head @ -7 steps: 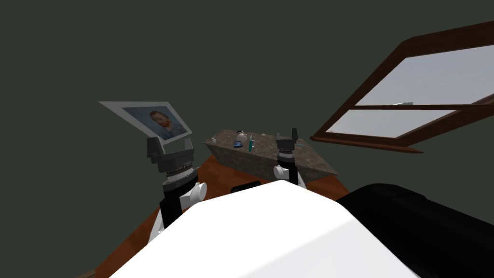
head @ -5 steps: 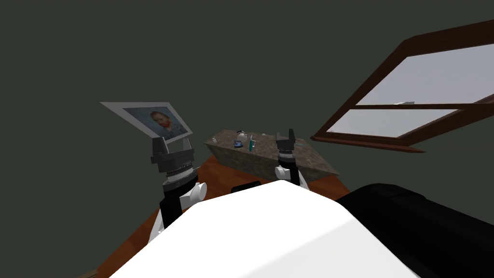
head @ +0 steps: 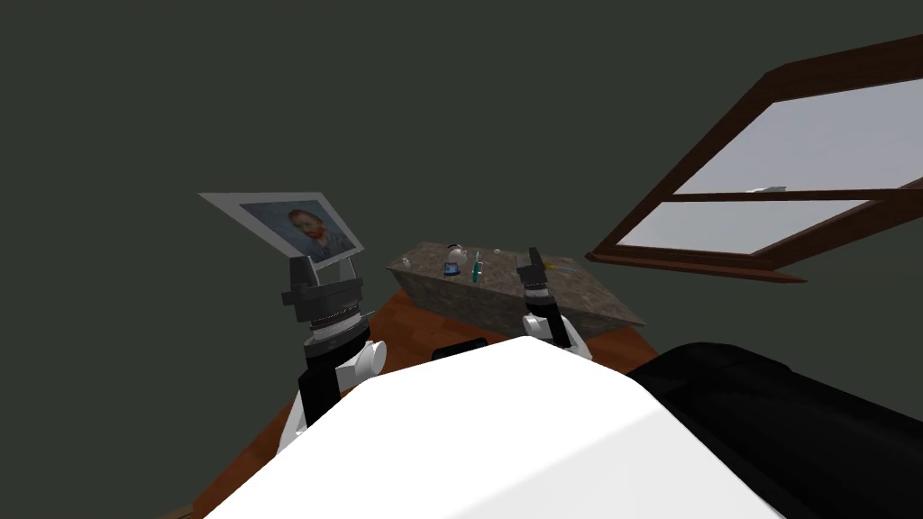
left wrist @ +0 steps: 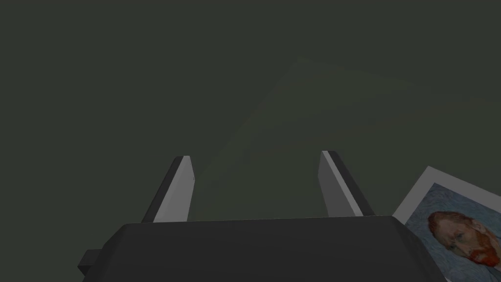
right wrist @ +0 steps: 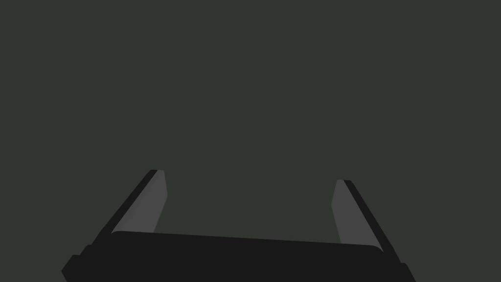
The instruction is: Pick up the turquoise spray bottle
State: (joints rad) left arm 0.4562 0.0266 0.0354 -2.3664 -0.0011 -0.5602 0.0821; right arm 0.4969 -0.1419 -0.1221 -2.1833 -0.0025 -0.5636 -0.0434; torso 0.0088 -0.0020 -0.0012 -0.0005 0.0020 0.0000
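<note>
The turquoise spray bottle [head: 476,268] stands small on a mottled stone-topped counter [head: 577,293] ahead of me in the head view. My right gripper [head: 533,259] is raised near the counter's front, to the right of the bottle and apart from it. In the right wrist view the right gripper [right wrist: 250,177] is open with nothing between its fingers, facing a dark wall. My left gripper [head: 322,268] is held up at the left, and in its wrist view the left gripper [left wrist: 255,159] is open and empty.
A blue object [head: 452,268] and a pale rounded vessel [head: 457,254] sit on the counter beside the bottle. A framed portrait [head: 306,230] hangs on the dark wall at left. A brown-framed window [head: 766,198] is at right. Reddish wood floor [head: 406,320] lies before the counter.
My view has shifted a little, so the counter and picture sit slightly to the right. My right hand has turned about its axis and now shows edge-on, a little further right.
</note>
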